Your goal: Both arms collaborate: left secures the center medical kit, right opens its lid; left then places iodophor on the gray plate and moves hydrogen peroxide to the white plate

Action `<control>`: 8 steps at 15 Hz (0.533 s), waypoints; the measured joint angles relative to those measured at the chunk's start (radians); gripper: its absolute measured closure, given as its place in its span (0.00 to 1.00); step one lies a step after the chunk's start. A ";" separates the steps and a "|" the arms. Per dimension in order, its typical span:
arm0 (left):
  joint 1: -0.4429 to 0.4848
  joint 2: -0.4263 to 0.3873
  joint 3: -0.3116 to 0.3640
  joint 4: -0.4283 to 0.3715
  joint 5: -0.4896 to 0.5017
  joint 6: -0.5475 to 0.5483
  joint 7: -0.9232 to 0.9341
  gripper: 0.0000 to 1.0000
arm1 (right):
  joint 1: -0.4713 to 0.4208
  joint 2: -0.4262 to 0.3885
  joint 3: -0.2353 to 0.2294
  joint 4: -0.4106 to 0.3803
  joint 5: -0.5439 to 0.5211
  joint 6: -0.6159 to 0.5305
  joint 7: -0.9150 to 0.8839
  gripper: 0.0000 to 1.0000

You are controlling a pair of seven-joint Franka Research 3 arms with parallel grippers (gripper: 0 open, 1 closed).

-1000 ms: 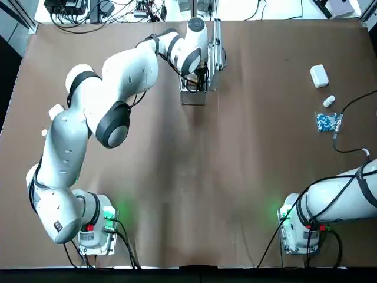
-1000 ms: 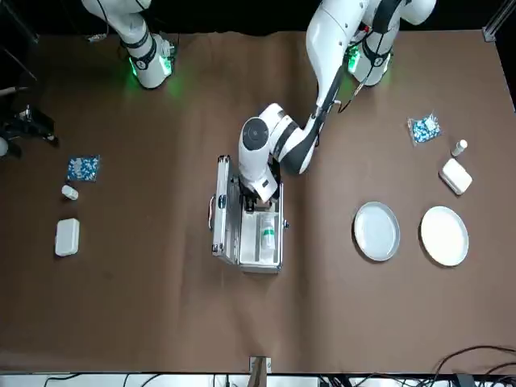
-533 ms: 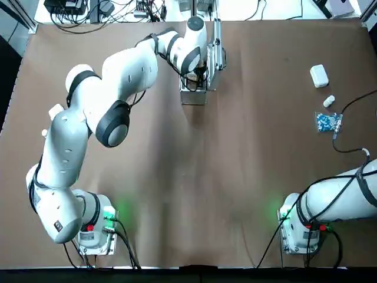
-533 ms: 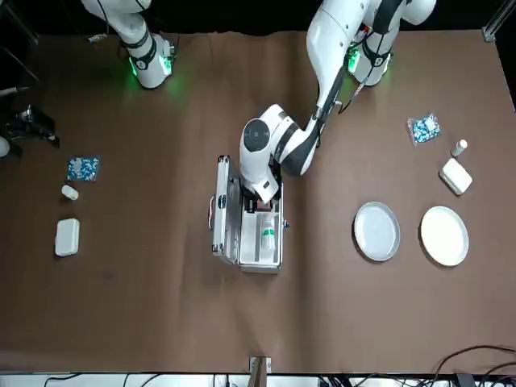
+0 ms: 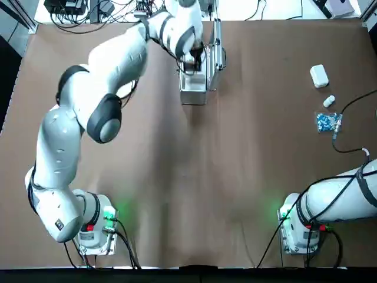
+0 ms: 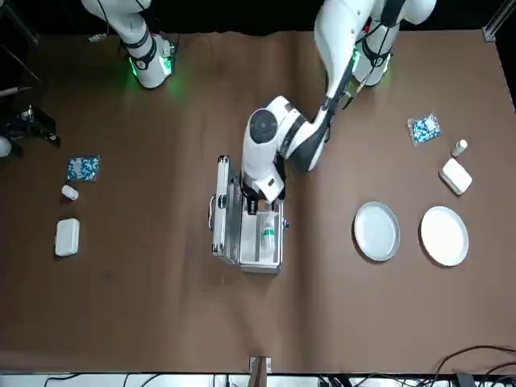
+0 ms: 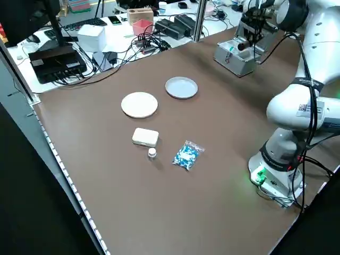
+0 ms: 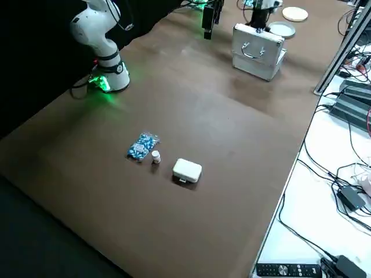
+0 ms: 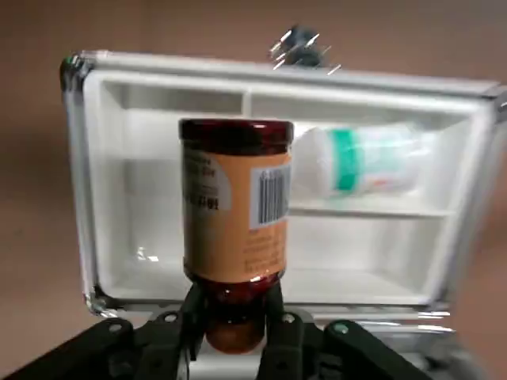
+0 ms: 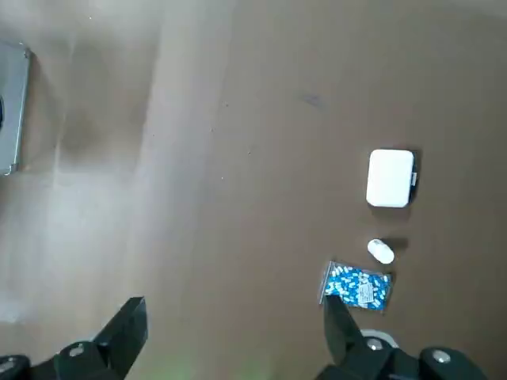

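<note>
Brown matte tabletop was mostly bare, with cables and desk clutter beyond its far edge. Left gripper was clamped on the cap end of the brown bottle, amber glass with an orange barcode label, held clear above the open metal case. Below it, the white bottle with teal band lay on its side in a white molded compartment. Rimmed gray plate and flat white plate sat side by side well apart from the gripper, open table between. Right gripper hung with fingers spread over bare table near its base.
</note>
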 joint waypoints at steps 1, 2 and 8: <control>0.022 -0.018 -0.001 0.000 -0.010 -0.009 0.015 0.67 | 0.001 0.000 0.000 0.000 0.000 0.000 0.000 0.01; 0.042 -0.034 -0.001 0.000 -0.025 -0.021 0.041 0.67 | 0.001 0.000 0.000 0.000 0.000 0.000 0.000 0.01; 0.188 -0.075 -0.003 -0.003 -0.114 -0.125 0.235 0.67 | 0.003 0.000 0.000 -0.001 -0.001 0.000 0.000 0.01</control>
